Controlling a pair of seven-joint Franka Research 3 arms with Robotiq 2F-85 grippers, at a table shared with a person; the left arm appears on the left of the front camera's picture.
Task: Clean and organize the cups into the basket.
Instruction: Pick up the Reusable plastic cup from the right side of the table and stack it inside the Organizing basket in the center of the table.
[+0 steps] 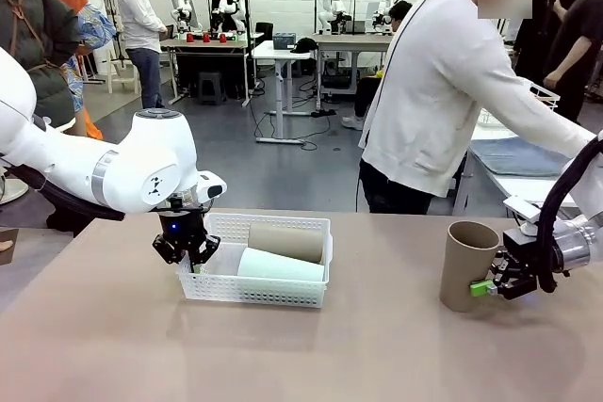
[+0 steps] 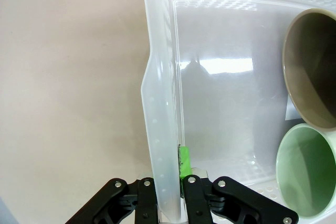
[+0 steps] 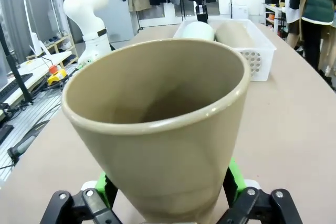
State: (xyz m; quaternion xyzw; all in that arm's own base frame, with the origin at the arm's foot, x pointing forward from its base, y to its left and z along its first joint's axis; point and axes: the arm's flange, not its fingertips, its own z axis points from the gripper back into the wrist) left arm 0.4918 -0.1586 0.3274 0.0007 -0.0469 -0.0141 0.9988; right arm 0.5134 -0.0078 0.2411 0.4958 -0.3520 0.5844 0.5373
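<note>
Fingers (image 2: 195,199) of your left gripper (image 1: 186,249) are pinched almost together on the left wall of the white basket (image 1: 311,225), one finger inside the wall and one outside. The basket sits on the table (image 1: 358,355) left of its middle, close to the far edge. Two cups lie on their sides in it, mouths toward the clamped wall: a tan cup (image 1: 283,240) along the far wall and a mint green cup (image 1: 281,266) along the near wall, side by side. Toward the table's right edge your right gripper (image 1: 492,285) is closed on the lower part of a second tan cup (image 1: 466,261), which is upright with its mouth up; you cannot tell whether its base touches the table. Beyond the far edge a person (image 1: 443,91) in a white top stands turned to the right
</note>
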